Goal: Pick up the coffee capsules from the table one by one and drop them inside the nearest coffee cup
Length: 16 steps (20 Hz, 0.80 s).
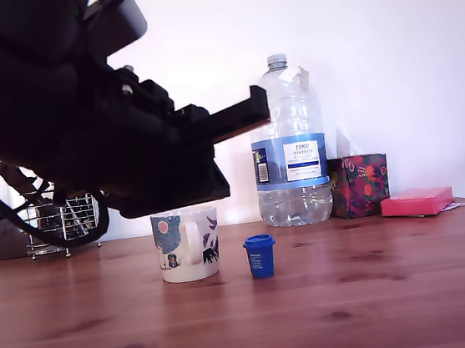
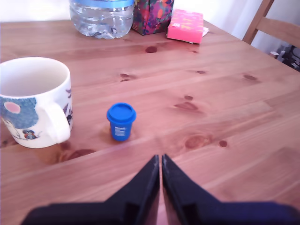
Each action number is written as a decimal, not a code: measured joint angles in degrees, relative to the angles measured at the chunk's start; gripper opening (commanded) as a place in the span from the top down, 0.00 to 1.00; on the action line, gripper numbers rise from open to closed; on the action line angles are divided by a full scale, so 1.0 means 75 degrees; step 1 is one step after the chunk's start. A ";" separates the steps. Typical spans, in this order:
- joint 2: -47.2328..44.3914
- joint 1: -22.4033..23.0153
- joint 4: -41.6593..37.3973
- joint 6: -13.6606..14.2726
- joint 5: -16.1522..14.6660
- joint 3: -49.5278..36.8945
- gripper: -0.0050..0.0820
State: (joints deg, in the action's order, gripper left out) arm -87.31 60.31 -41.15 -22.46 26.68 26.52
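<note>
A dark blue capsule (image 1: 260, 256) (image 2: 121, 121) stands on the wooden table (image 1: 355, 294), wide rim up. It is just to the exterior view's right of the white mug with blue pictures (image 1: 186, 245) (image 2: 33, 101). The mug's inside looks empty in the wrist view. My gripper (image 1: 259, 108) (image 2: 161, 159) hangs well above the table, and its fingertips are pressed together with nothing between them. In the wrist view it points a little past the blue capsule, apart from it. The cream-beige capsule is out of view.
A large water bottle (image 1: 288, 147) (image 2: 101, 16) stands at the back, with a floral box (image 1: 360, 185) (image 2: 152, 14) and a flat pink box (image 1: 416, 201) (image 2: 186, 26) beside it. A wire rack (image 1: 61, 219) is at the back left. A wooden chair (image 2: 272, 26) stands beyond the table's edge.
</note>
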 measured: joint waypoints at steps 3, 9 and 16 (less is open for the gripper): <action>-0.0417 0.0009 -0.0064 -0.0239 0.0006 0.0219 0.95; -0.0691 0.0009 -0.0096 -0.0778 0.0029 0.0472 0.20; -0.1594 0.0111 -0.0408 -0.1026 0.1061 0.1113 0.20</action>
State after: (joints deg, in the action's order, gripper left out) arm -99.26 61.14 -44.21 -30.15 34.63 34.87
